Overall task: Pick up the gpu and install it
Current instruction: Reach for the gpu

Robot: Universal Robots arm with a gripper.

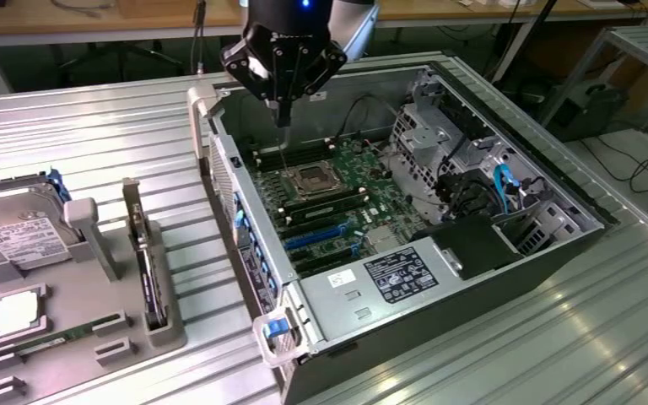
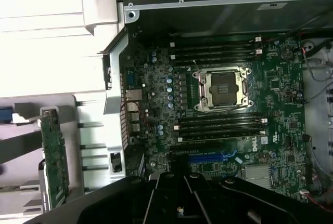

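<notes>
Up front, exterior view's left: grey parts rack [image 1: 105, 291] on the ribbed metal table [image 1: 504, 363]. It holds a hard drive [image 1: 20, 232] w/ a white label, a square silver chip [image 1: 14, 312] and a thin green memory stick [image 1: 60, 340] lying flat.
gpu [image 1: 142, 253]: standing on its long edge in a slot of that rack, on the side closest to the PC. Wrist view catches it too [image 2: 52, 156], green board side showing. Nothing's touching it.
PC case [image 1: 471, 316]: lying on its side right next to the rack, open side facing up.
near end of case: power supply [image 1: 397, 274], silver box w/ a black label.
mid case: main board [image 1: 353, 202]. Blue slots [image 1: 318, 240] sit by the power supply, then the socket [image 1: 307, 179] w/ its metal frame and black memory slots either side.
claw [image 1: 283, 118]: fingers pressed together, gripping nothing. Hangs over the far part of the board, approx above the socket and far memory slots, not touching anything afaict. Well apart from the gpu.
way back: wooden bench [image 1: 437, 10], cables under it.
</notes>
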